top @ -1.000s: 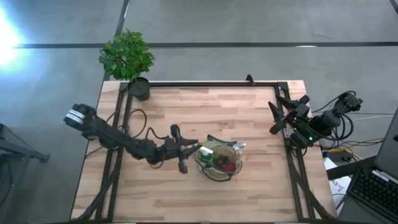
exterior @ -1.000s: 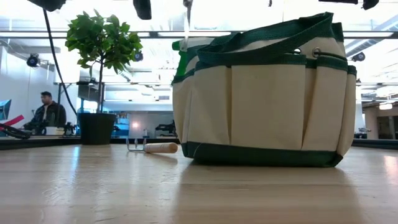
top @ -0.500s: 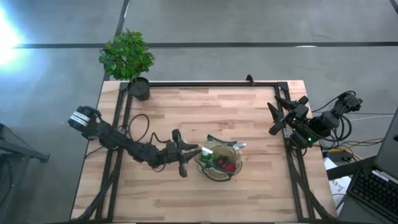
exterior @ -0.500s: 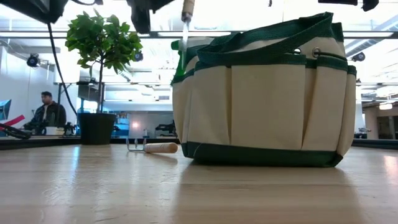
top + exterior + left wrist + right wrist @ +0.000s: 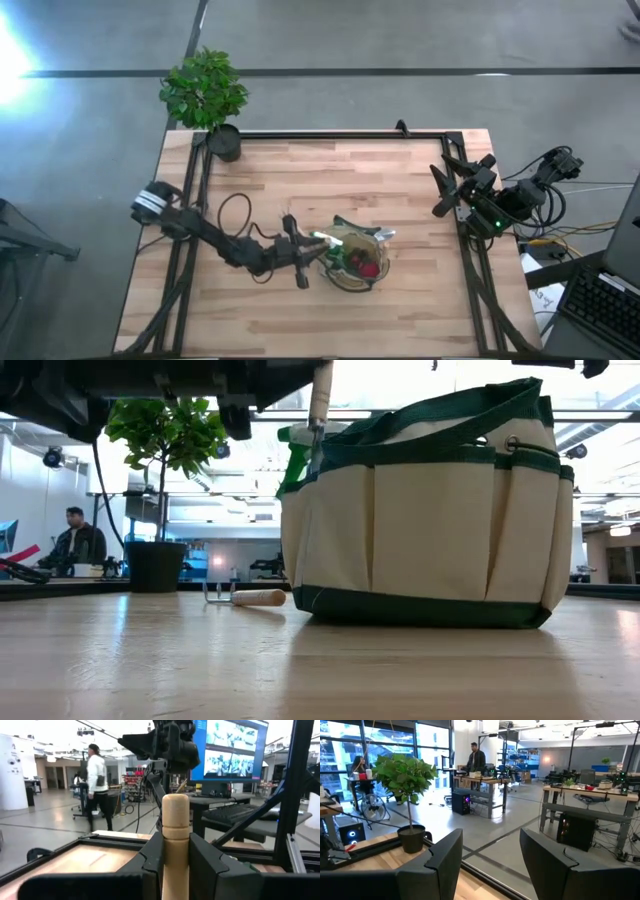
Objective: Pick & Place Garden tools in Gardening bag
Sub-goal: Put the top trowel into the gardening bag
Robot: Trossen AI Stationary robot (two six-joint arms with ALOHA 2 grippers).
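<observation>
Left hand (image 5: pixel 312 243) is clamped tight on a wooden-handled tool (image 5: pixel 175 840), and you can see it best in the left wrist view: the pale round handle stands straight up between the two dark fingers (image 5: pixel 210 870), which press it from both sides. From overhead that hand sits just left of centre in the lower half of the frame, right at the left rim of the gardening bag (image 5: pixel 353 262). In the low view the same tool (image 5: pixel 320 395) hangs down near the top middle of the frame, handle up, with its metal end dipping behind the bag's green-trimmed rim, so it's at the mouth of the bag (image 5: pixel 425 510). Can't tell how deep it goes.

Bag itself is cream fabric with green trim and outer pockets, standing upright on the counter (image 5: pixel 400 190). Looking down into it there's something red and a green spray bottle (image 5: pixel 296 455) poking up at its left edge in the low view.

One small rake (image 5: pixel 243 597) with a wooden handle lies flat on the counter, just left of the bag in the low view.

Right hand (image 5: pixel 447 185) is parked at the right edge of the overhead frame, well apart from the bag, fingers partly open with nothing between them.

Potted plant (image 5: pixel 205 95) sits at the upper left corner of the counter.
</observation>
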